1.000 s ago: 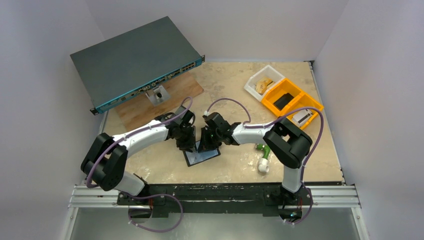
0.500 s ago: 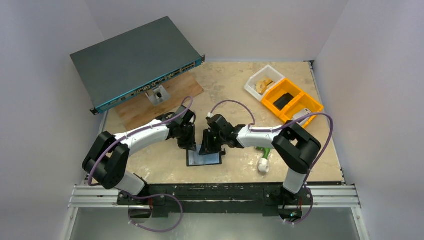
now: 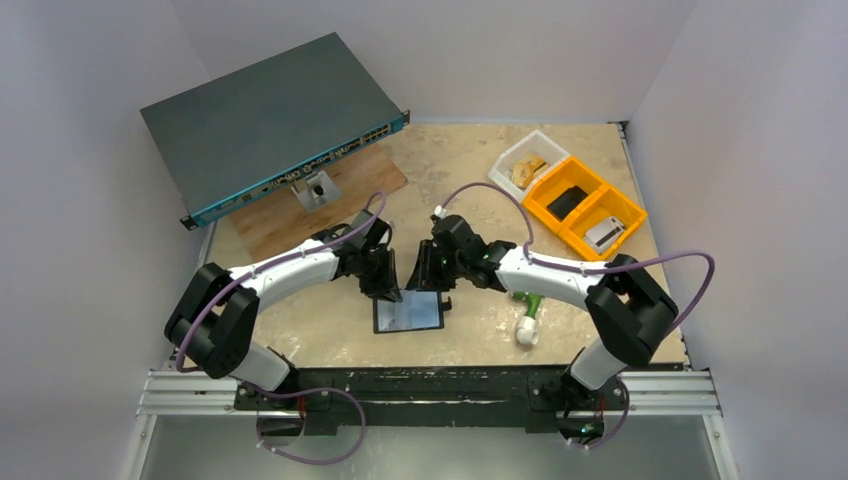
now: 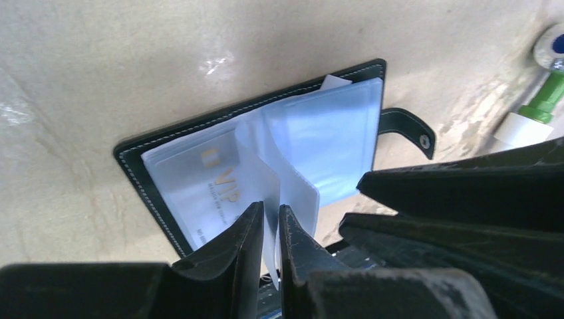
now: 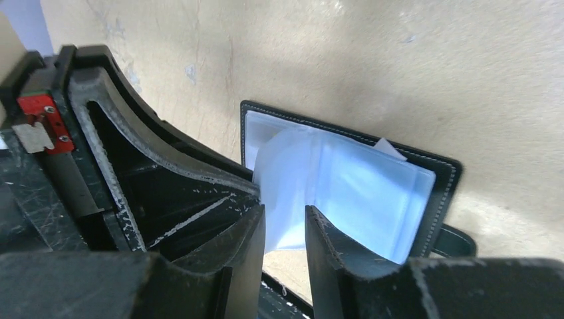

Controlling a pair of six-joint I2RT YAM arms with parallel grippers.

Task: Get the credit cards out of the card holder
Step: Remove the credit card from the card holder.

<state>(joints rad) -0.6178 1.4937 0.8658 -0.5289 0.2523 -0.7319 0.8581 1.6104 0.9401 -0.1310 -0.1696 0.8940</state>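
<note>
Left fingers [image 4: 238, 249] astride a clear sleeve [image 4: 292, 189], grip uncertain, card holder [image 3: 408, 313] half-hidden.

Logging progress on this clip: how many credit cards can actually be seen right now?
1: a pale credit card printed VIP, inside the open card holder, on its left leaf in the left wrist view. The other cloudy sleeves may hide more.

A big dark grey network switch [image 3: 265, 115] leans at the back left, above a wooden board [image 3: 300, 215]. An orange bin [image 3: 603, 192] and a white tray [image 3: 503, 172] sit at the back right. A small green and white pipe fitting lies on the tan table [image 3: 450, 170].
</note>
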